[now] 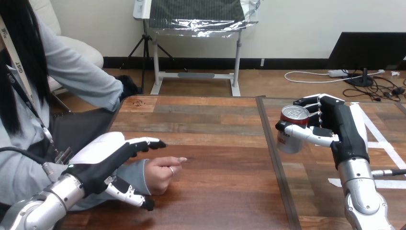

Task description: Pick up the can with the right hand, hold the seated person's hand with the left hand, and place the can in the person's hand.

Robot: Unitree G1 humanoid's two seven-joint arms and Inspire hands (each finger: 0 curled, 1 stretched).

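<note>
My right hand (342, 129) grips the can (291, 133); my left hand (101, 162) spreads open over the person's wrist (142, 175).

Bright, even light; soft faint shadows on table (215, 184).

The person's hand (163, 175) rests on the table (215, 120) near its left edge, toward the near side. The left hand (103, 160) lies over the person's wrist, fingers behind it, thumb in front. Well apart, toward the table's right edge, the can (293, 129) sits in the right hand (337, 124), thumb before it, fingers behind.
</note>
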